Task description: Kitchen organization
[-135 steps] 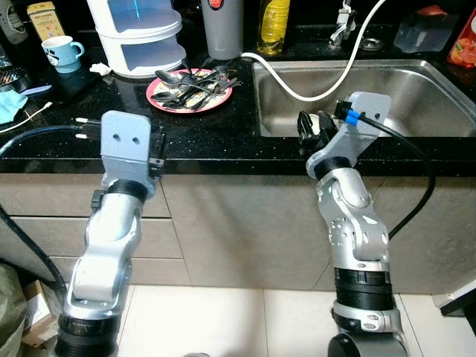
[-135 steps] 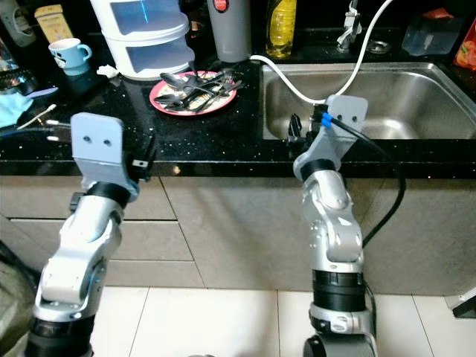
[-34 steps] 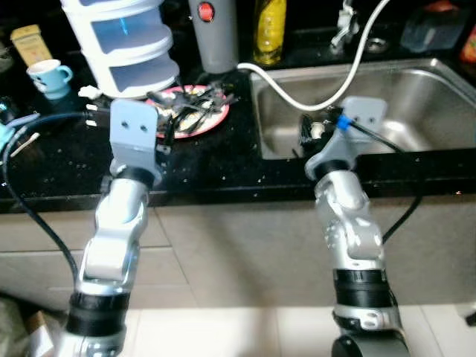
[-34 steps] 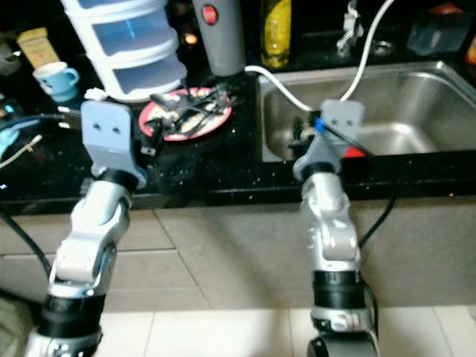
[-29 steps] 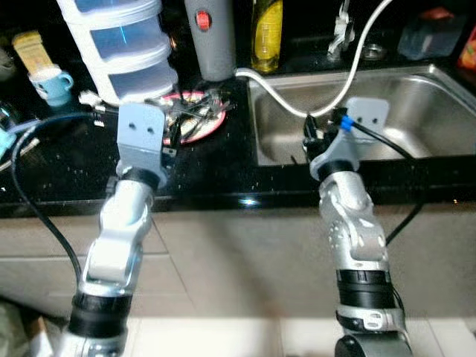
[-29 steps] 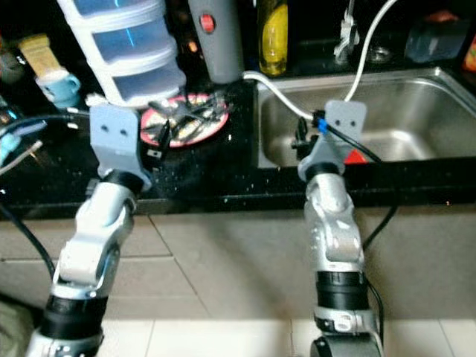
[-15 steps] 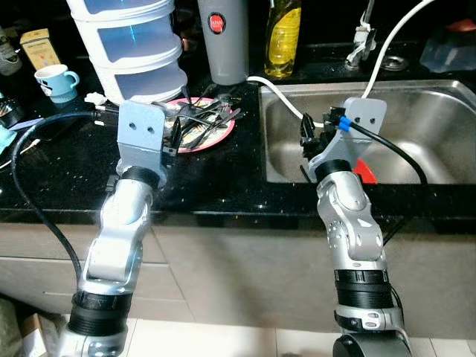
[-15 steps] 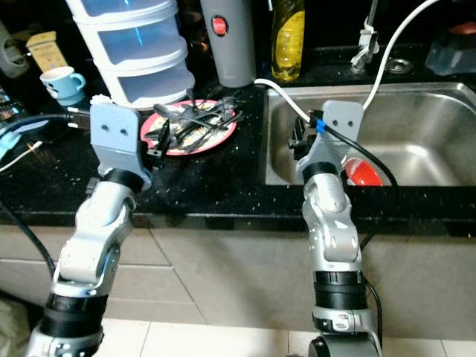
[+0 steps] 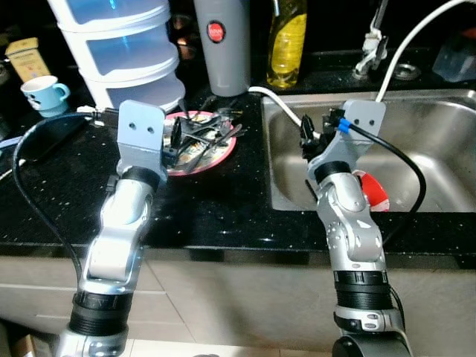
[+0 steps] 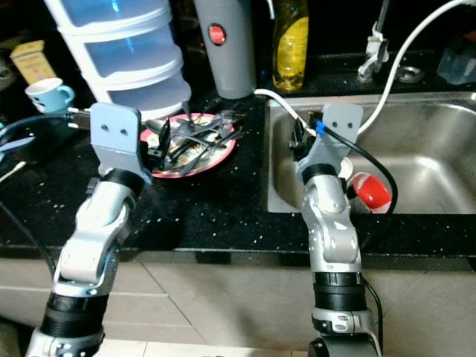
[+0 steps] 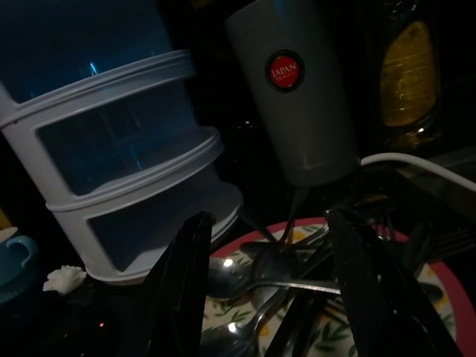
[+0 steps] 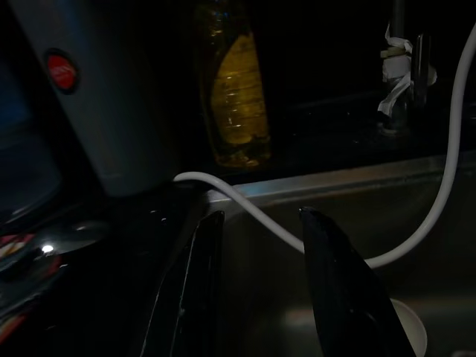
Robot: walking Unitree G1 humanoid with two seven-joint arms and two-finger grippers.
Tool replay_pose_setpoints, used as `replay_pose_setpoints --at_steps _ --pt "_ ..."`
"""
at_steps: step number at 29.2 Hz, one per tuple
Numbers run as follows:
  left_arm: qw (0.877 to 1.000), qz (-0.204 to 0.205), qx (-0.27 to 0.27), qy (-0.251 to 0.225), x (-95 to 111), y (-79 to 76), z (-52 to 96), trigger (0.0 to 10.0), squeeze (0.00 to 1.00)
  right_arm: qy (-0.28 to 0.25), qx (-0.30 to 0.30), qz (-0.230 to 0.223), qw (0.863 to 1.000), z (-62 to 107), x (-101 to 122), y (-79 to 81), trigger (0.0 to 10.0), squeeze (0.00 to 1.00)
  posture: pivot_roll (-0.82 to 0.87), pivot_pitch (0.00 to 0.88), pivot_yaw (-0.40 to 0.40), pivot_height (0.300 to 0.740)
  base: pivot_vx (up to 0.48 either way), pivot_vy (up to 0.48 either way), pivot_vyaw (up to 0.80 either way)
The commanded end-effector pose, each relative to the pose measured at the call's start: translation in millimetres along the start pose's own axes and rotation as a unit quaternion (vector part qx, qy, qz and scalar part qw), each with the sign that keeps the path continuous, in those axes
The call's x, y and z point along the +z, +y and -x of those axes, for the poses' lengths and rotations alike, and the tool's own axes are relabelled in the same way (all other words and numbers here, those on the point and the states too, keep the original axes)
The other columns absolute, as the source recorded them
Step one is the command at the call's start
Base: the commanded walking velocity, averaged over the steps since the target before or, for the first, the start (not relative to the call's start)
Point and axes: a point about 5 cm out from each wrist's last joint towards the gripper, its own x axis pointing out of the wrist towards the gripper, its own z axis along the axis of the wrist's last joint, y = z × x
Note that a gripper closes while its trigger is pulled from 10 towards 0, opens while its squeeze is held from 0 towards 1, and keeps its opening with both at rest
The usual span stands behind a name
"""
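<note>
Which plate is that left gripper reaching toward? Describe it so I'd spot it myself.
Start at the steel sink and look across the black counter to its left. In front of the white stacked drawers and beside the grey canister sits the pink-rimmed plate, the only dish heaped with spoons and forks.

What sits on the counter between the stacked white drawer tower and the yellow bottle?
A tall grey canister with a red round label stands between the white drawer tower and the yellow bottle, seen from the head cameras.

glossy speckled counter (image 9: pixel 216 201), brushed steel sink (image 9: pixel 439 141)
</note>
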Motion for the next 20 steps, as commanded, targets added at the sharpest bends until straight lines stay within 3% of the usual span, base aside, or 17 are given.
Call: replay_pose_setpoints --at_steps 1,6,7,9,11,13,15,16,17,20 --pt "1.000 0.000 -0.001 0.004 -1 -0.2 0.1 10.0 0.00 0.003 0.004 -0.004 1.000 0.9 -2 3.3 10.0 0.00 0.09 0.000 0.135 0.740 0.000 0.000 0.00" --pt "0.999 0.034 -0.014 0.016 -4 -3.1 1.2 10.0 0.00 0.003 0.005 0.000 1.000 0.8 -2 3.3 10.0 0.00 0.09 0.000 0.134 0.740 0.000 0.000 0.00" --pt "0.997 0.061 -0.023 0.035 -7 -4.7 2.2 10.0 0.00 0.001 0.006 0.007 1.000 0.6 -1 3.2 10.0 0.00 0.08 0.000 0.133 0.740 0.000 0.000 0.00" --pt "0.995 0.072 -0.028 0.057 -10 -4.3 2.0 10.0 0.00 0.002 0.008 0.020 1.000 -0.3 0 2.6 10.0 0.00 0.08 0.000 0.132 0.740 0.000 0.000 0.00" --pt "0.992 0.058 -0.039 0.105 -15 -2.0 0.5 10.0 0.00 0.001 0.012 0.043 0.999 -2.7 3 0.9 10.0 0.00 0.09 0.000 0.125 0.740 0.000 0.000 0.00" --pt "0.992 0.049 -0.041 0.113 -16 -1.3 0.1 10.0 0.00 0.000 0.013 0.046 0.999 -3.1 4 0.6 10.0 0.00 0.09 0.000 0.125 0.740 0.000 0.000 0.00" --pt "0.991 0.037 -0.038 0.125 -15 3.6 -2.4 10.0 0.00 -0.003 0.013 0.047 0.999 -5.6 8 -1.6 10.0 0.00 0.09 0.000 0.118 0.740 0.000 0.000 0.00" --pt "0.985 0.075 -0.018 0.152 -11 18.7 -12.3 10.0 0.00 -0.017 0.011 0.047 0.999 -13.0 23 -8.5 10.0 0.00 0.09 0.000 0.111 0.740 0.000 0.000 0.00" --pt "0.982 0.095 -0.012 0.160 -10 24.0 -16.2 10.0 0.00 -0.023 0.010 0.047 0.999 -15.5 28 -10.9 10.0 0.00 0.09 0.000 0.111 0.740 0.000 0.000 0.00" --pt "0.980 0.108 -0.009 0.164 -9 26.4 -18.2 10.0 0.00 -0.026 0.009 0.047 0.998 -16.7 31 -12.1 10.0 0.00 0.09 0.000 0.111 0.740 0.000 0.000 0.00"
